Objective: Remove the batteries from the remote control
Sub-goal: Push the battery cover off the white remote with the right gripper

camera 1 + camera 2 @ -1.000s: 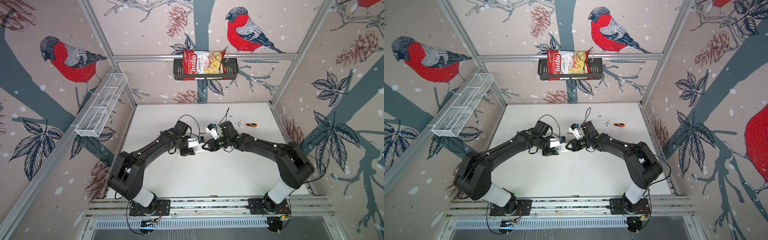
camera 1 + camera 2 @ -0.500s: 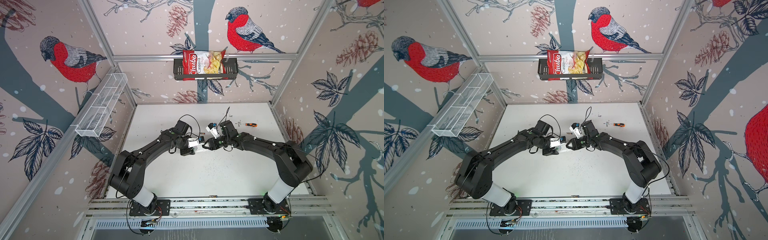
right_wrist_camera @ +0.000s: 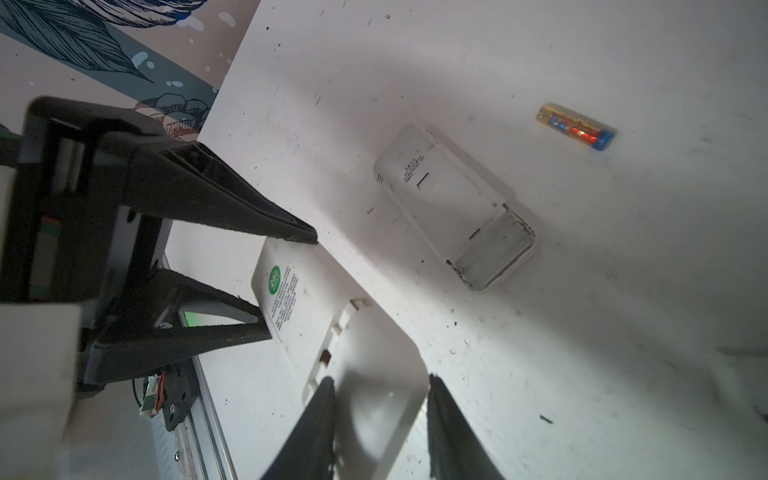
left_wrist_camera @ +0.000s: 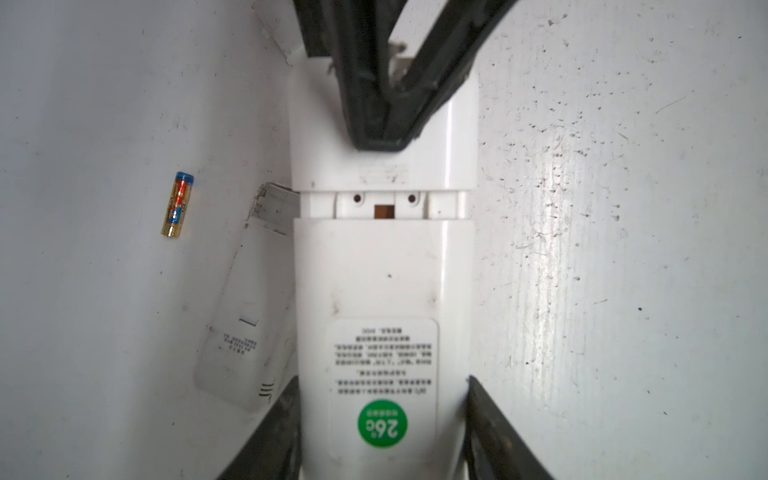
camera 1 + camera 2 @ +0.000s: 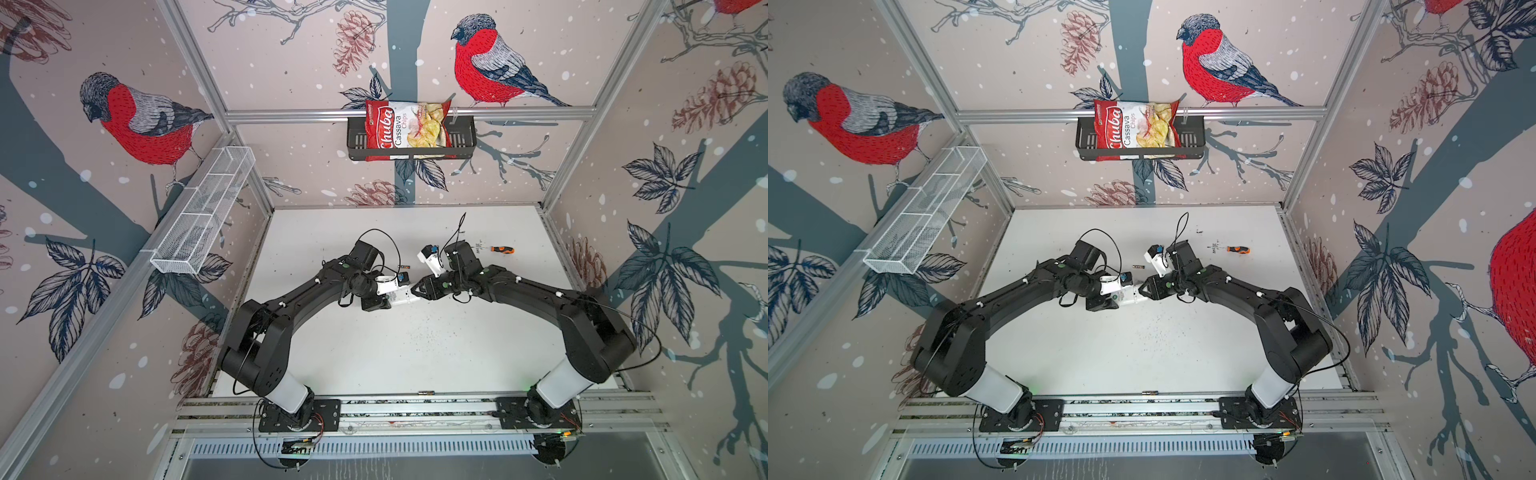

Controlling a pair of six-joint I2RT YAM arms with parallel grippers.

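Plainly, the left gripper (image 4: pixel 380 395) is clenched across the width of the white plastic remote control (image 4: pixel 382 270) at its green-stickered end, steadying it so the other arm can work on the far end. The right gripper (image 3: pixel 380 378) brackets that far end; whether it truly pinches, I cannot tell. It seems placed to slide the back cover off: a seam with latch slots shows, and no cell is visible inside.

A gold, red and blue battery (image 5: pixel 404 267) lies loose on the white table (image 5: pixel 415 353) at 12 o'clock of the remote. A darker battery (image 5: pixel 426 392) lies at 6 o'clock, by the front edge.

Only the wrist views show the seam and a loose white plastic shell (image 3: pixel 453 208) beside the remote. Only the top views show the orange-and-black screwdriver (image 5: pixel 500 249) at 2 o'clock.
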